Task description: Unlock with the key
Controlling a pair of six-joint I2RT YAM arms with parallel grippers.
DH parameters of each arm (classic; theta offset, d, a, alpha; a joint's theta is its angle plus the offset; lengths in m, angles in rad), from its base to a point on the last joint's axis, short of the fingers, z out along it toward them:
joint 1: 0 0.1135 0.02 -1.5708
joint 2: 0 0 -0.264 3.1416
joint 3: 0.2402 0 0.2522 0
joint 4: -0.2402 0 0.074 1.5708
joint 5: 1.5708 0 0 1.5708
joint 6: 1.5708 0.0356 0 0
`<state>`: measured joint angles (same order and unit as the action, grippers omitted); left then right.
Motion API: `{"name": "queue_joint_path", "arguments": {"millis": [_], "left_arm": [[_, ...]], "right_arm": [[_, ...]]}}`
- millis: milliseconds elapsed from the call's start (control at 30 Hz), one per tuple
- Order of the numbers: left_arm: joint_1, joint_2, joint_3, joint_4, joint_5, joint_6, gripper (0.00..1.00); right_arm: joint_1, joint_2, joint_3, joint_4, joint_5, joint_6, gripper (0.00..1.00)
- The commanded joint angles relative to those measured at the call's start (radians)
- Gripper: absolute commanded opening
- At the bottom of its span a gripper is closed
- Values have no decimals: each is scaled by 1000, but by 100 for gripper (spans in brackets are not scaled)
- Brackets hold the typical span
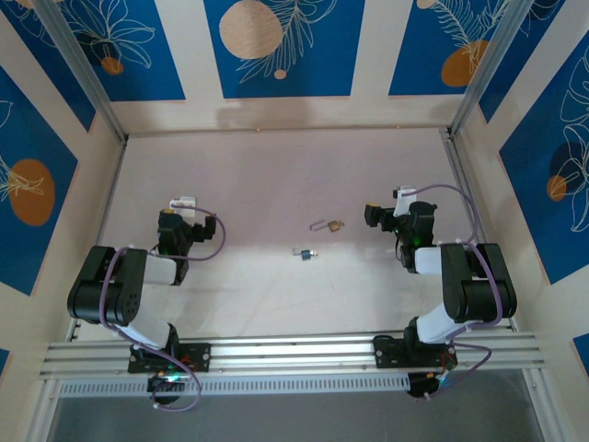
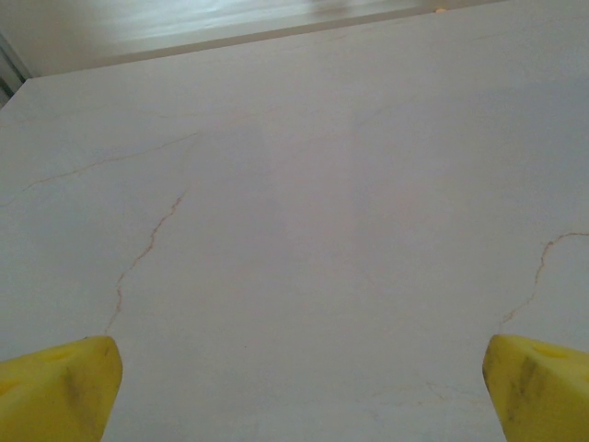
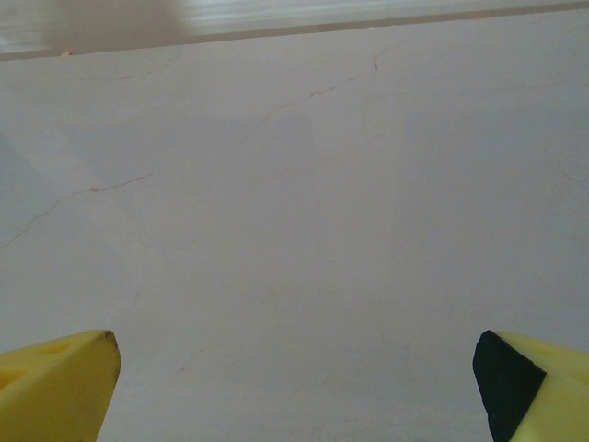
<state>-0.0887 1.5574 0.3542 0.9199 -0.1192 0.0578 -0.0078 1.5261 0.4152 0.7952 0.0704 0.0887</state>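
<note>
Blue padlock (image 1: 305, 254) near brass padlock (image 1: 331, 225) on pale veined tabletop (image 1: 258, 184); left claw (image 2: 296, 382), right claw (image 3: 294, 378) wide, empty.

Tiny blue padlock (image 1: 305, 253) lies flat on the table (image 1: 258, 175), centrally

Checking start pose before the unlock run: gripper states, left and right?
Left gripper: open, holding nothing.
Right gripper: open, holding nothing.

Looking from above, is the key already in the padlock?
Yes, each padlock on the table has a key in it.
</note>
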Motion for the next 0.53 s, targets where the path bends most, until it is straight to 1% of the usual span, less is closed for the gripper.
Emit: {"name": "queue_joint_path", "arguments": {"millis": [0, 233, 500], "left_arm": [[11, 5, 15, 25, 18, -12, 100], [10, 10, 26, 7, 24, -11, 100], [11, 6, 16, 24, 24, -10, 100]], "right_arm": [[5, -3, 2, 7, -5, 6, 99], [5, -3, 2, 7, -6, 6, 99], [5, -3, 3, 9, -6, 7, 99]]}}
